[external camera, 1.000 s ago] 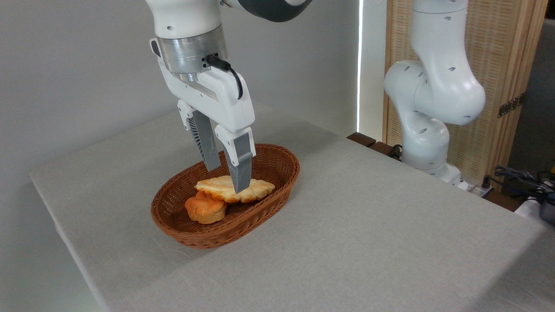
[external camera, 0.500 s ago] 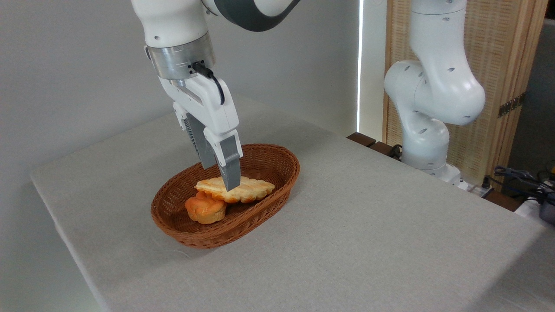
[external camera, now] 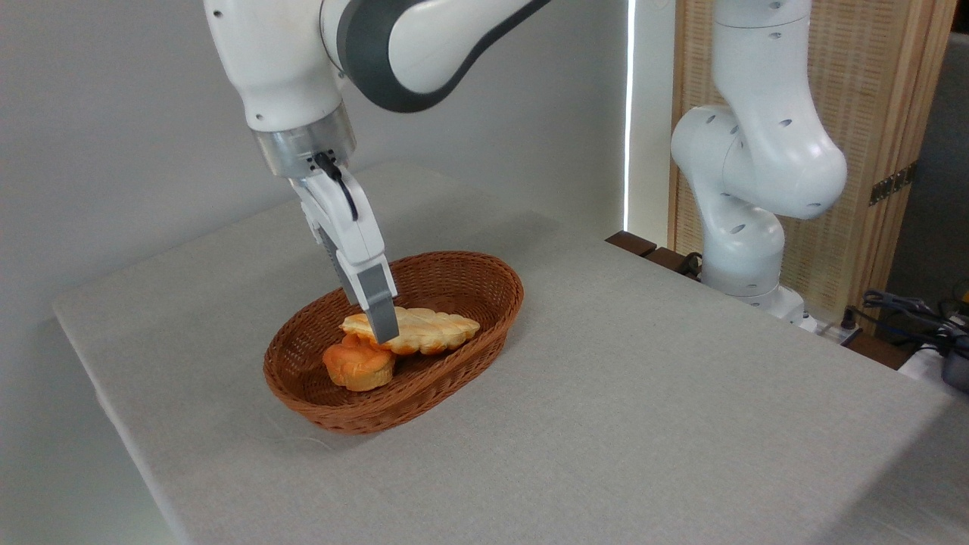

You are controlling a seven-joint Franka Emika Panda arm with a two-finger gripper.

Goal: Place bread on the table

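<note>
Bread (external camera: 424, 331) light, soft, crushable in basket (external camera: 484, 274); best pinched gently across narrow middle, gripper (external camera: 382, 327) still above its left end, gap hidden edge-on.

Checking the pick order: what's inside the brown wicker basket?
Inside the brown wicker basket: a flat golden leaf-shaped bread overlapping a round orange bun. The tool hides the bread's left part.

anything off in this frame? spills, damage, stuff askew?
Nothing stands out. The bread lies in the basket, partly overlapping the orange bun. The gripper is above the bread's left end. No spills on the table.
</note>
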